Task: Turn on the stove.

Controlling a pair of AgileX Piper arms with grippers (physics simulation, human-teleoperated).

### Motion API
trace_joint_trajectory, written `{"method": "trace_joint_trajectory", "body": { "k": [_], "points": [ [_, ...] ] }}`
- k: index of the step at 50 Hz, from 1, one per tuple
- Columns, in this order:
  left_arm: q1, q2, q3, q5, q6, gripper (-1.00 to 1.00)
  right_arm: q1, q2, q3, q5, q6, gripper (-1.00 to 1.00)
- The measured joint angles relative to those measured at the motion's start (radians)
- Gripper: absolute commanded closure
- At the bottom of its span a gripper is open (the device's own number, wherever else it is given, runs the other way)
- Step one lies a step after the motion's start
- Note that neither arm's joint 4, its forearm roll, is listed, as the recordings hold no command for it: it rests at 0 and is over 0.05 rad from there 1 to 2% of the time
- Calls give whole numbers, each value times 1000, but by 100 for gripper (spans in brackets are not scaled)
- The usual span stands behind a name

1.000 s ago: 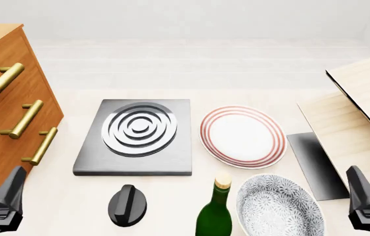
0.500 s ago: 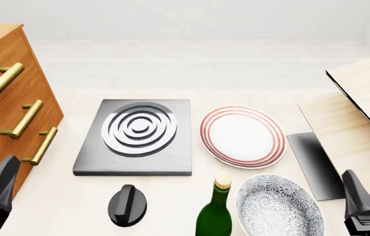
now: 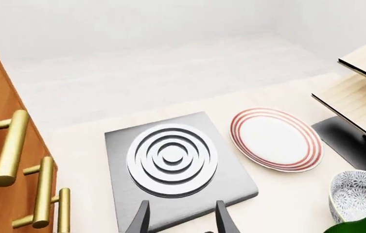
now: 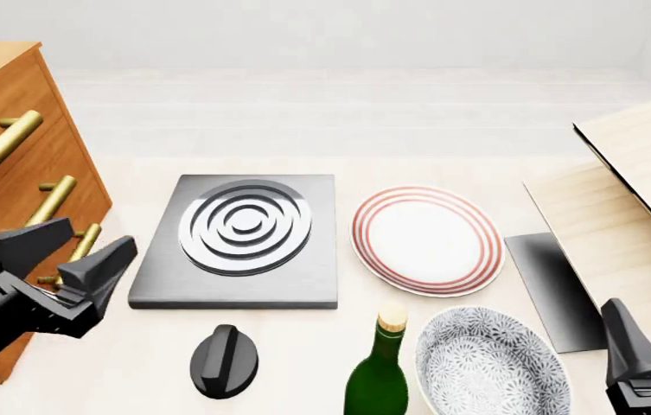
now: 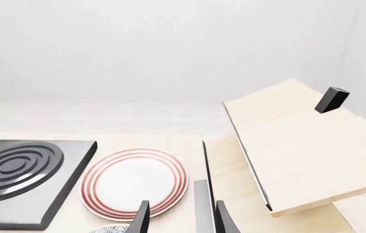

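Brushed grey metal stove [image 4: 245,246], ridged black knob [image 4: 225,361], glossy plate [image 4: 427,239]

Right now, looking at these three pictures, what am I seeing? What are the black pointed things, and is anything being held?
It is a simulated robot with two arms. The black pointed things are their grippers, two-fingered pincers: the left gripper and the right gripper, of which only a part shows. The wide picture looks down from behind the arms; the other two come from cameras behind each gripper.

On the table lie the stove, its separate black knob, a red-ringed plate, a patterned bowl and a green bottle. A wooden drawer cabinet stands at the left. Both grippers are open and hold nothing.
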Motion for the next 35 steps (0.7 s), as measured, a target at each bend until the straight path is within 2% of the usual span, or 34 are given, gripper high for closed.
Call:
{"method": "trace_joint_trajectory", "body": {
  "k": [17, 35],
  "points": [
    [-102, 310, -40, -104, 48, -100, -6, -1, 0, -2, 23, -100],
    [-165, 543, -50, -190, 69, -100, -9, 0, 0, 4, 28, -100]
  ]
}}
